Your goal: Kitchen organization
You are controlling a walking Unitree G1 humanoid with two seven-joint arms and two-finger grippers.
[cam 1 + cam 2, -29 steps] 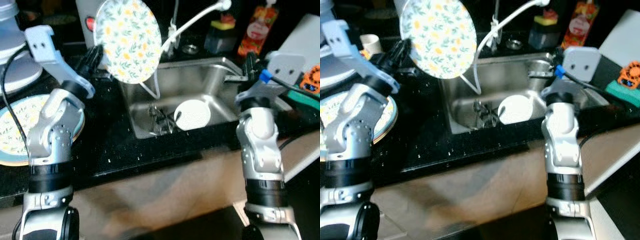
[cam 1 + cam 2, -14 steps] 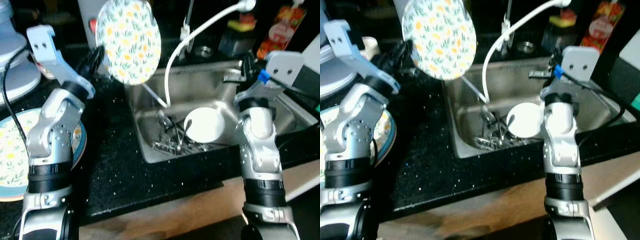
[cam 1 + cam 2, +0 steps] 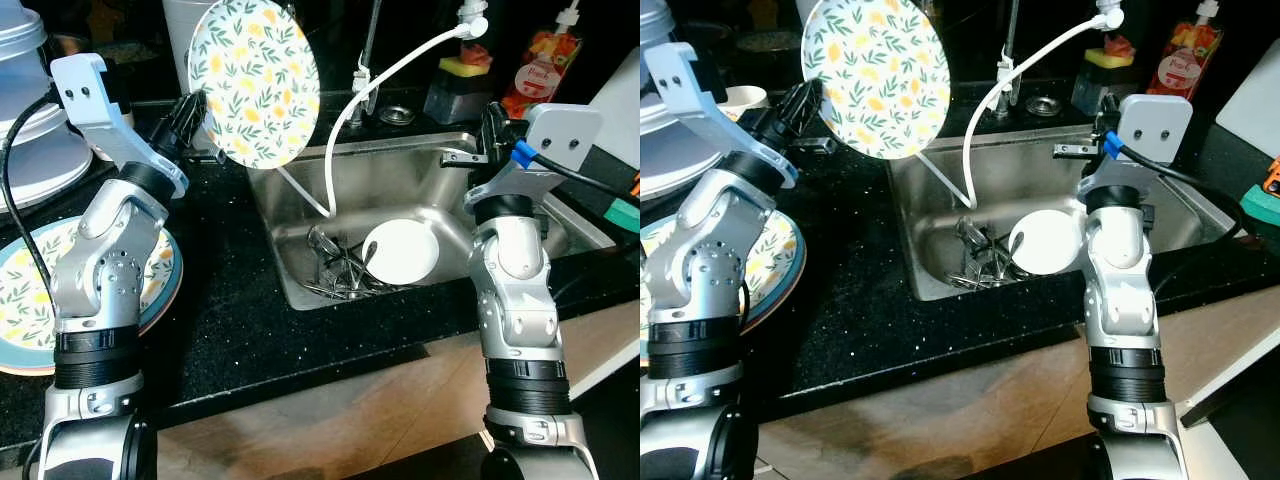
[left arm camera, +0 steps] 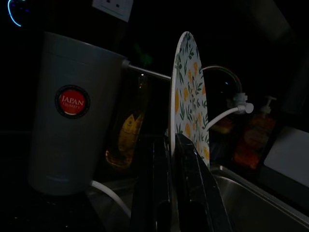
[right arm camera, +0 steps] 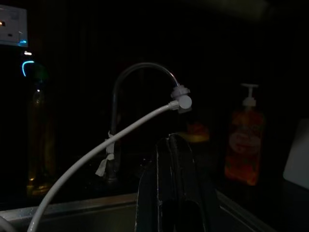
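- Left gripper (image 3: pixel 193 112) pinches floral plate (image 3: pixel 255 80) by its edge, upright beside sink (image 3: pixel 420 160); slip likely means breakage.
- Right gripper (image 5: pixel 170 145): fingers apparently shut, empty; view dark.

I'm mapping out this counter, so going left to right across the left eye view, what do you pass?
Floral plate on the counter → left gripper → floral plate held upright → cutlery in the sink → white plate in the sink → right gripper → orange soap bottle
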